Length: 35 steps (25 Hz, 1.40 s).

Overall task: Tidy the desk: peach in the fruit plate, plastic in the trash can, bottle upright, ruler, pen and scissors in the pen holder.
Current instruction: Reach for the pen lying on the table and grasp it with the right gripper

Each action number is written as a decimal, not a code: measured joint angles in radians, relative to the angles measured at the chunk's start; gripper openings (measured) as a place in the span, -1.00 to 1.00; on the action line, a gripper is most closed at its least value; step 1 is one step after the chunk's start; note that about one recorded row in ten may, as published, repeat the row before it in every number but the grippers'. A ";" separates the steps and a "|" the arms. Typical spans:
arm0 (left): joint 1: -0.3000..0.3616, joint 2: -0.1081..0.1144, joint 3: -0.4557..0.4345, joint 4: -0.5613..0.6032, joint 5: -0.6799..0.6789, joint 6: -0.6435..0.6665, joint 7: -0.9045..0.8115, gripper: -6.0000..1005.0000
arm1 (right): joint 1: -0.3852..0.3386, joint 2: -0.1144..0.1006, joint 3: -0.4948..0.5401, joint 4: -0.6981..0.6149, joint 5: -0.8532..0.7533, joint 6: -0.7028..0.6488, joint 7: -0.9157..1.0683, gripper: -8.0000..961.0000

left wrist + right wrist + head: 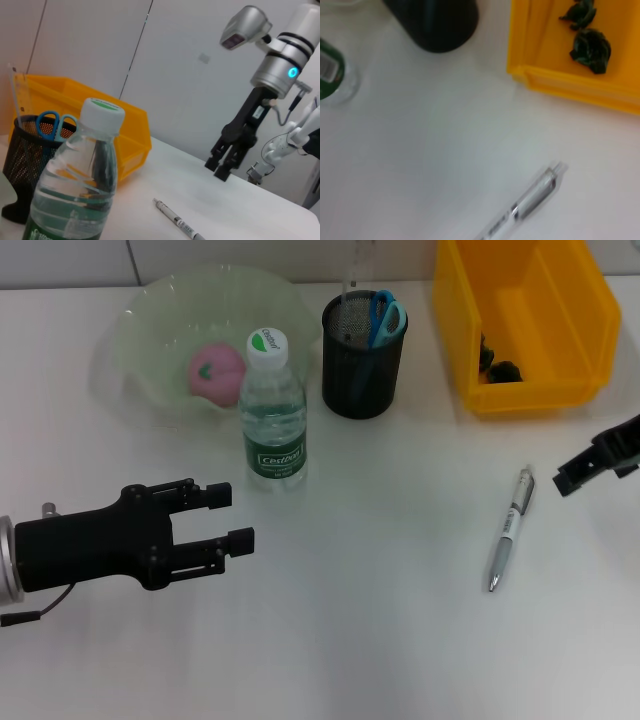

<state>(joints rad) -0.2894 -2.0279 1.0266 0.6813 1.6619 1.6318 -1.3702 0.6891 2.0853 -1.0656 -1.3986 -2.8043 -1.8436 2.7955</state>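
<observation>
A pink peach (217,372) lies in the translucent green fruit plate (150,320). A clear water bottle (272,410) with a white cap stands upright in front of the plate. The black mesh pen holder (363,360) holds blue scissors (385,318) and a clear ruler (352,275). Black crumpled plastic (500,365) lies in the yellow bin (530,390). A silver pen (509,530) lies flat on the table; it also shows in the right wrist view (532,202). My left gripper (232,517) is open and empty, in front of the bottle. My right gripper (572,478) hovers just right of the pen.
The white table (380,620) spreads in front of me. In the left wrist view the bottle (75,190) is close, with the pen holder (25,160), the yellow bin (125,145) and my right gripper (220,167) beyond it.
</observation>
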 joint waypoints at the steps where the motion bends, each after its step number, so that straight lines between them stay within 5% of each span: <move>1: 0.000 0.000 0.000 -0.001 0.000 0.000 0.005 0.41 | -0.003 0.000 -0.026 0.009 0.000 0.025 0.021 0.62; 8: -0.001 0.000 -0.010 -0.002 0.000 -0.006 0.009 0.41 | 0.004 0.005 -0.163 0.084 0.000 0.119 0.157 0.61; 35: 0.010 -0.017 -0.011 -0.040 -0.001 -0.009 0.064 0.41 | 0.184 -0.001 -0.115 0.465 -0.031 0.232 0.162 0.61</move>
<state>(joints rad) -0.2796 -2.0449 1.0154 0.6410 1.6614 1.6225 -1.3059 0.8729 2.0843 -1.1809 -0.9331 -2.8356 -1.6112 2.9571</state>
